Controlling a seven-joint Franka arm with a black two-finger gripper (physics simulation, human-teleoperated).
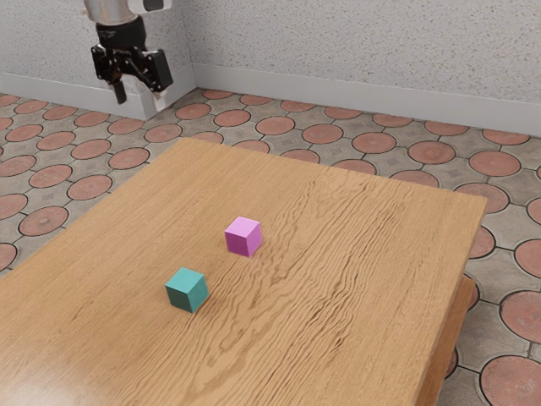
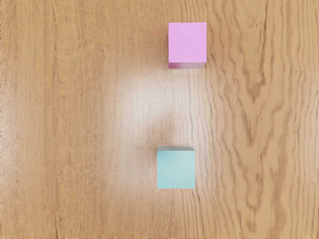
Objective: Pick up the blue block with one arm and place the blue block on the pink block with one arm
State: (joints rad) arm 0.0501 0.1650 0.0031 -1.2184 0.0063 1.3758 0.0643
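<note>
A blue-green block (image 1: 187, 289) rests on the wooden table (image 1: 355, 279), toward the front and the exterior view's left. The pink block (image 1: 243, 236) stands a short way behind it and to the exterior view's right; the two are apart. My gripper (image 1: 138, 85) hangs high above the table's far left corner, well away from both blocks, open, with nothing between its fingers. Looking down from the wrist, the blue block (image 2: 176, 168) and the pink block (image 2: 187, 44) both sit flat on the wood, square to the grain.
The tabletop's right edge (image 1: 461, 279) drops to a floor of round red tiles (image 1: 431, 152). A grey wall with a pale baseboard (image 1: 355, 89) runs behind the table.
</note>
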